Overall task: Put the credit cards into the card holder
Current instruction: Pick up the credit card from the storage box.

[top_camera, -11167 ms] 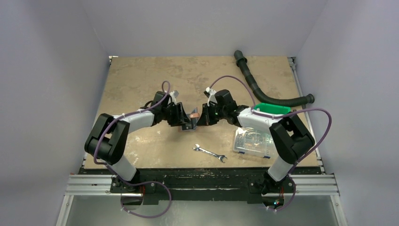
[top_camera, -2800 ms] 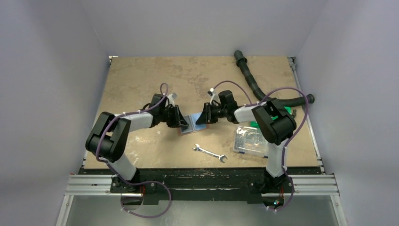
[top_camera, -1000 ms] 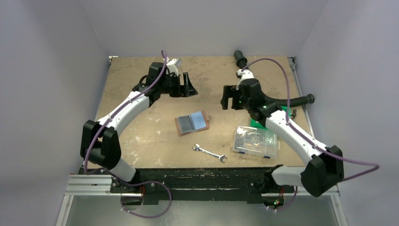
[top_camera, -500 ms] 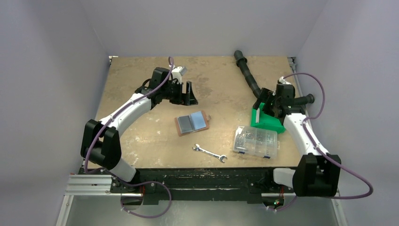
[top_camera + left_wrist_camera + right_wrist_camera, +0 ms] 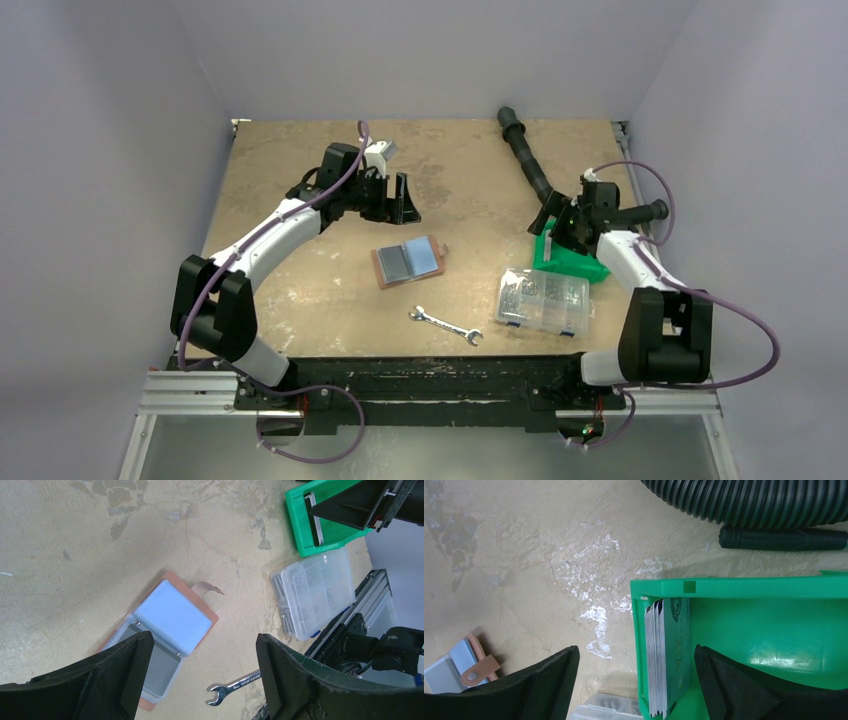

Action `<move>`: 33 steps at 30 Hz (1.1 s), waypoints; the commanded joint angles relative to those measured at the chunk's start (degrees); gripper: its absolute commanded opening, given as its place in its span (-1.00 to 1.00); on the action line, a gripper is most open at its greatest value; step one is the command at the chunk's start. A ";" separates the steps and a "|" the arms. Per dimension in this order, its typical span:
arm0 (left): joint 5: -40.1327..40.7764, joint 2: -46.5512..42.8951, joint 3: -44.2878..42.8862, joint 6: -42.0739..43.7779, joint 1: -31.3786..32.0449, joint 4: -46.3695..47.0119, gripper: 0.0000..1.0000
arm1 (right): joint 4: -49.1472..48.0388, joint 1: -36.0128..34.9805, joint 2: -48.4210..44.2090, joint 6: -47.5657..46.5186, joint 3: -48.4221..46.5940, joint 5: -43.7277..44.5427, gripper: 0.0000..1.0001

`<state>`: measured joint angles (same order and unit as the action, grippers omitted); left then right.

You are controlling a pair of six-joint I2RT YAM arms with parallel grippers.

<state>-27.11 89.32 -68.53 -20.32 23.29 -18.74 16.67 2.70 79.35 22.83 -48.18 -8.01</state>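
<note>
Left claw (image 5: 401,199) jaws apart, empty, hanging well apart from card holder (image 5: 408,262) | I see right claw (image 5: 635,655) jaws apart, empty, above rim of green bin (image 5: 734,587), hose (image 5: 749,505) just beyond.

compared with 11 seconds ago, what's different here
Both grippers let go of the card holder, which lies open on the table. The left gripper lifted up; the right gripper swung right over the green bin. Wrench, compartment box and hose stayed put.
</note>
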 commanded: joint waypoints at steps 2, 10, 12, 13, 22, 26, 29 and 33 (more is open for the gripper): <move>-1.36 -1.60 0.32 1.13 0.18 1.43 0.63 | -2.11 0.38 3.11 -1.84 -0.78 -3.36 0.84; -1.36 -1.41 0.40 1.16 0.18 1.37 0.63 | -2.20 0.40 4.55 -2.48 -1.12 -5.22 0.76; -1.36 -1.42 0.42 1.21 0.18 1.43 0.63 | -2.15 0.37 4.20 -2.35 -1.12 -6.18 0.73; -1.36 -1.43 0.42 1.20 0.18 1.43 0.63 | -2.06 0.38 3.97 -2.28 -1.12 -6.55 0.72; -1.54 -1.41 0.42 1.24 0.18 1.43 0.63 | -1.95 0.38 2.85 -2.26 -0.86 -7.72 0.57; -1.49 -1.45 0.42 1.24 0.18 1.40 0.63 | -1.85 0.38 2.42 -2.29 -0.85 -7.91 0.49; -1.58 -1.52 0.39 1.24 0.18 1.37 0.63 | -1.66 0.38 1.73 -2.26 -0.94 -7.60 0.43; -1.62 -1.51 0.41 1.24 0.18 1.38 0.63 | -1.48 0.38 1.42 -2.26 -0.95 -7.37 0.34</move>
<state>-27.75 89.32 -68.53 -20.32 23.29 -18.74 15.88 3.03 82.74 21.30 -48.18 -13.98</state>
